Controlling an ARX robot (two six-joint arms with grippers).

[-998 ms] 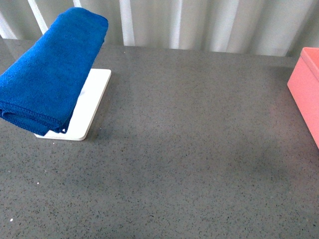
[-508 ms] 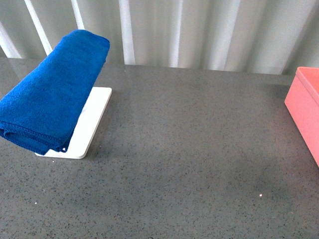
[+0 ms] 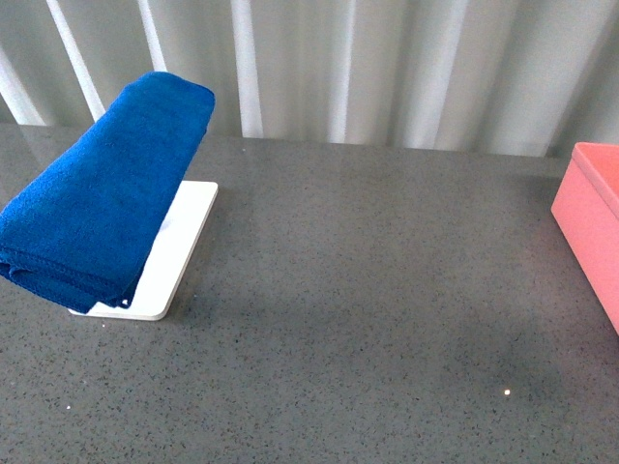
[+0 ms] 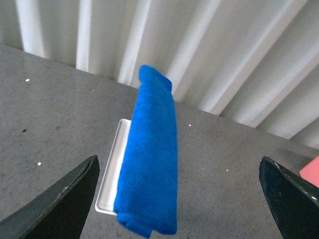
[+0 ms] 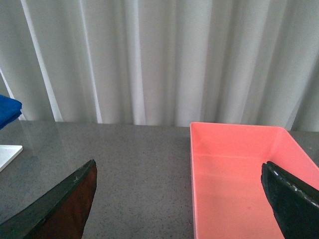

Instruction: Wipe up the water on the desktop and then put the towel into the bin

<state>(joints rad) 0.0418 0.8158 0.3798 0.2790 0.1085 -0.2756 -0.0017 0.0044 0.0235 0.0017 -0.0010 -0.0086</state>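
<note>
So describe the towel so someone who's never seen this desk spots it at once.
Start at the grey speckled desktop before the white curtain. On its left sits a flat white tray, with the folded towel propped over it. It is the only bright blue, fuzzy thing; the bin on the right is pink.

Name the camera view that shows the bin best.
Right wrist view: the bin shows its open inside, back rim and side walls, with nothing seen in it. The front view catches only one cropped corner at its edge; the left wrist view shows just a pink sliver.
</note>
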